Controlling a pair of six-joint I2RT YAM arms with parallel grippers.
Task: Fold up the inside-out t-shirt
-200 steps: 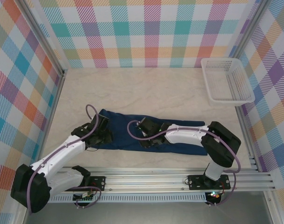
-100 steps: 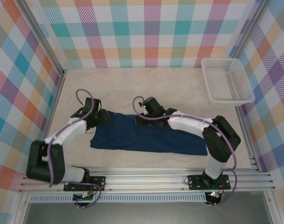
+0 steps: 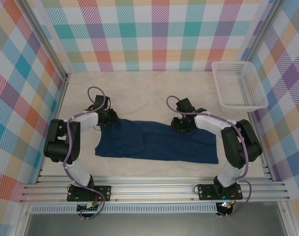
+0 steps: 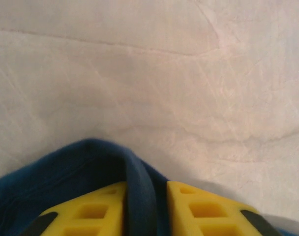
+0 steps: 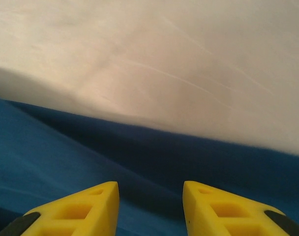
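The inside-out t-shirt (image 3: pixel 154 145) lies as a long flat band across the near worktop (image 3: pixel 154 93). My left fingers (image 4: pixel 90 211) are closing on a ridge at its far-left corner. My right fingers (image 5: pixel 80 206) stand apart over the far hem, gripping nothing. Soft, light and limp, so I'd take hold at doubled edges.

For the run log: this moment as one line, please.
left gripper: closing on t-shirt far-left corner | right gripper: open over far edge | t-shirt: lying on table
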